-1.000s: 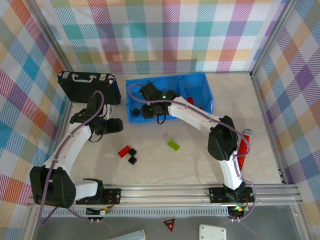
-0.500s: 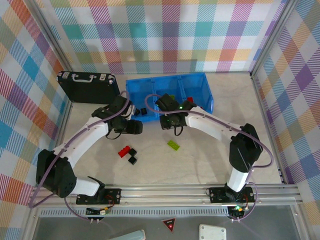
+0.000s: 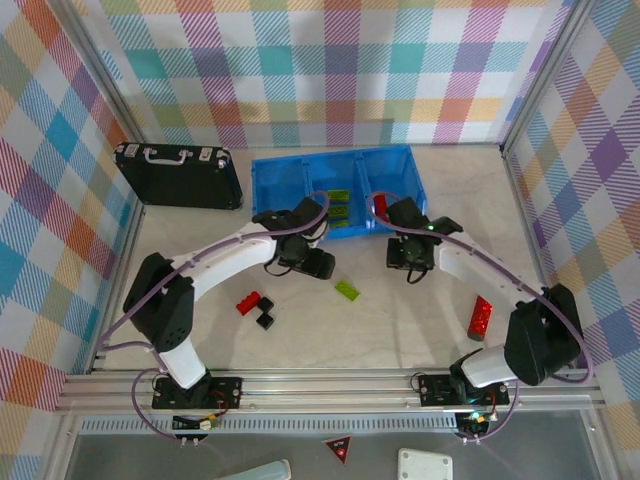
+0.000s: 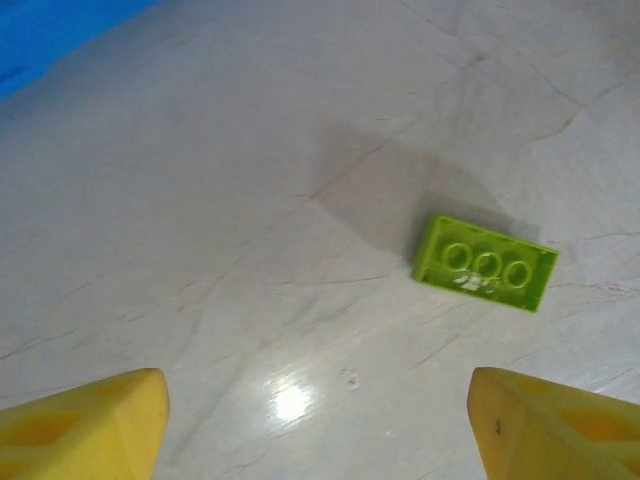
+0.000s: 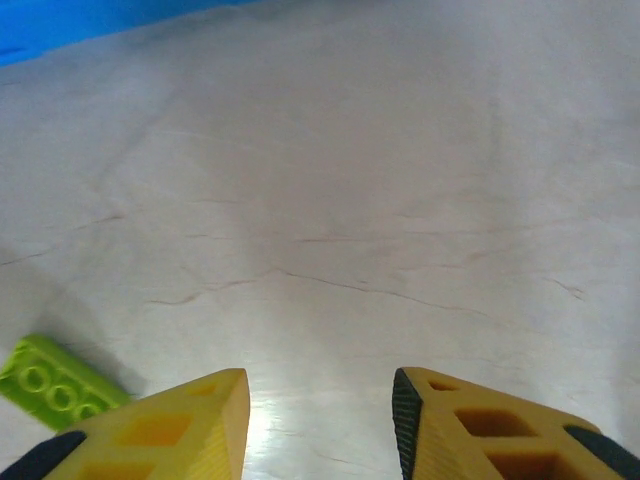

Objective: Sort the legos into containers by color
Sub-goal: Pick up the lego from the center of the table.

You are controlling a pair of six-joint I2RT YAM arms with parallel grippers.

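Observation:
A lime-green brick (image 3: 348,290) lies on the table in front of the blue bin (image 3: 270,178). In the left wrist view the same lime brick (image 4: 485,263) sits ahead and to the right of my left gripper (image 4: 318,425), which is wide open and empty. My left gripper (image 3: 320,266) hovers just left of the brick. My right gripper (image 3: 408,262) hangs over bare table right of it, open and empty (image 5: 320,405), with the lime brick (image 5: 52,382) at its lower left. Green bricks (image 3: 339,206) lie in the middle compartment. A red brick (image 3: 247,301) and two black cubes (image 3: 265,312) rest left of centre.
A black briefcase (image 3: 180,172) lies at the back left beside the bin. A long red piece (image 3: 481,317) lies on the table at the right, near the right arm's elbow. Plaid walls close in the table on three sides.
Both arms have swung rightward and toward the near edge. The right gripper has left the bin for bare table. The left gripper has come from beside the briefcase to the lime brick.

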